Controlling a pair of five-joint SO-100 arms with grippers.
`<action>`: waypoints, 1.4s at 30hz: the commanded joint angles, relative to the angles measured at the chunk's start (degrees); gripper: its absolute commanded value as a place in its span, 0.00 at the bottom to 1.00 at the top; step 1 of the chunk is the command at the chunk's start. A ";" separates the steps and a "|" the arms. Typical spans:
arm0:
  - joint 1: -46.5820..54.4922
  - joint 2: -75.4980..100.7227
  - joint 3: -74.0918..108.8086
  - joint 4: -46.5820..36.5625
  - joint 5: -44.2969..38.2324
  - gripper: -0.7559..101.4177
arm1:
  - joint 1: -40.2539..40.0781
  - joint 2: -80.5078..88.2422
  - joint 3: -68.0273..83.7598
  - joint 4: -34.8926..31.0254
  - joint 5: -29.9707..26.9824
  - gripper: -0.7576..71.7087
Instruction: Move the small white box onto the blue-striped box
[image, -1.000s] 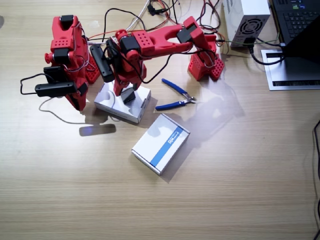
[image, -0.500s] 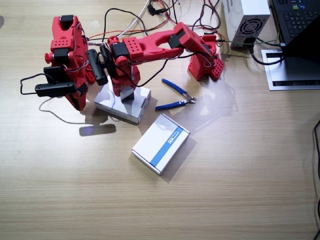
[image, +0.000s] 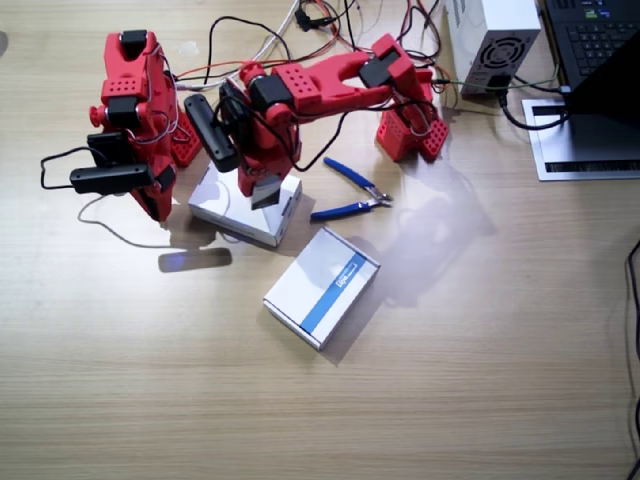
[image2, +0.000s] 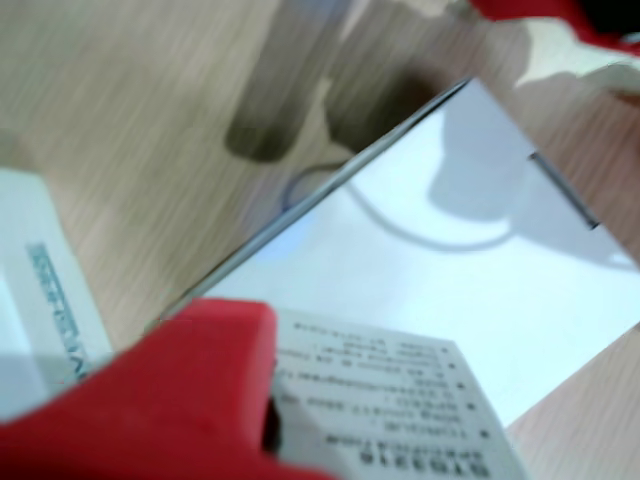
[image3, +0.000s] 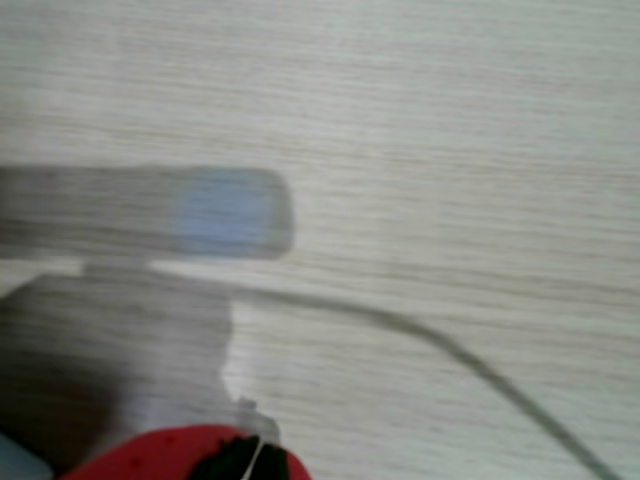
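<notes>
The blue-striped box (image: 322, 286) lies flat on the bench (image: 450, 380), nearest the onlooker, well apart from both pincers and on the near side of the left pincer. No item rests on it.

Beyond it, the plain white flat box (image: 232, 208) lies on the bench directly under the left pincer (image: 263, 190). The left arm (image: 330, 85) reaches out from its base, and its pincer points down over the far part of this box. In a wrist view the small white box (image2: 400, 410), printed face up, sits against the red finger (image2: 170, 390) above the flat box's top. The left pincer is pinching the small white box.

Blue-handled pliers (image: 352, 192) lie on the bench just beside the left pincer, on the side away from the right arm.

The right arm (image: 130, 110) stands upright beside the flat box. Its pincer (image: 150, 200) points down at the bare bench; whether it is spread or pressed together cannot be told. A thin cable's shadow runs across the bench near it.

Farthest away, a grey power unit (image: 495, 40) stands behind the left arm's base.
</notes>
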 joint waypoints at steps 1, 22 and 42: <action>-6.59 5.80 1.58 1.58 3.52 0.18 | 0.70 1.58 -0.79 0.97 -0.09 0.02; -31.03 -14.68 -13.89 1.58 13.71 0.35 | 0.70 1.58 -0.79 0.97 -0.09 0.02; -41.92 66.36 71.37 -22.50 29.44 0.01 | 0.70 1.58 -0.79 0.97 -0.09 0.02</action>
